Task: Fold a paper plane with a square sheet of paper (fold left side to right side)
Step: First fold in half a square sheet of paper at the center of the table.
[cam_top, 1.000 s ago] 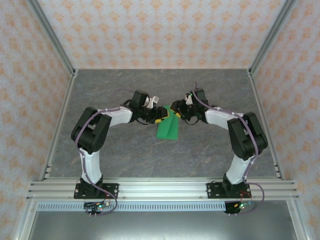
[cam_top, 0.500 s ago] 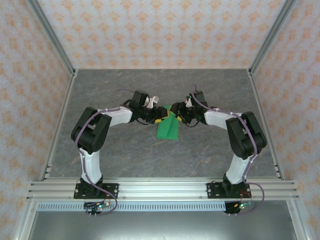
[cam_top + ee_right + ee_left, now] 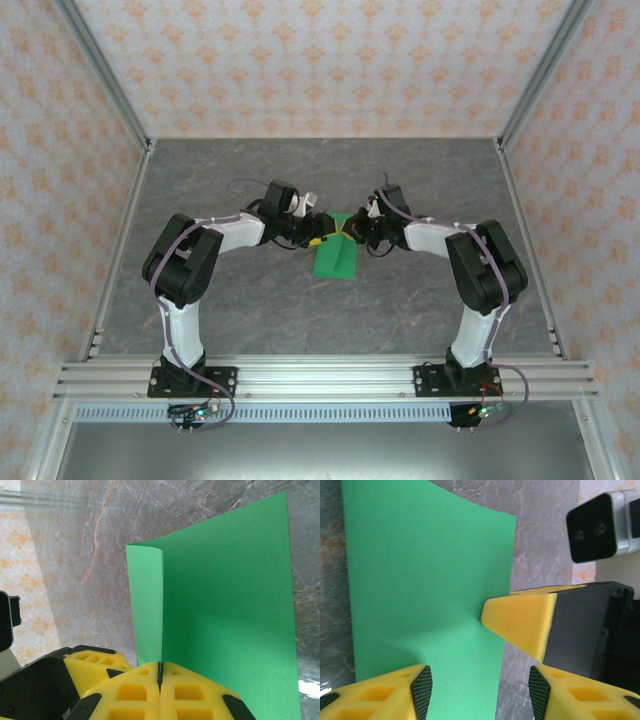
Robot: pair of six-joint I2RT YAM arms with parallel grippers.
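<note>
The square sheet of paper (image 3: 335, 262) is bright green and lies on the grey table between the two arms, one strip of it standing up. In the right wrist view my right gripper (image 3: 160, 672) is shut on the near end of that raised flap (image 3: 148, 605), while the rest of the sheet (image 3: 230, 605) lies flat. My left gripper (image 3: 480, 692) is open and straddles the sheet's left edge (image 3: 506, 605), one finger (image 3: 420, 687) over the paper and the other over the table. From above, the left gripper (image 3: 318, 240) and right gripper (image 3: 350, 228) nearly touch at the sheet's far end.
The right gripper's yellow finger (image 3: 520, 622) sits close in front of the left jaws, with its wrist camera (image 3: 600, 527) behind. The marbled table (image 3: 250, 180) is bounded by metal posts, patterned walls and the front rail (image 3: 320, 378).
The right gripper has moved slightly left and has shut on the paper's raised edge. The left gripper has stayed in place.
</note>
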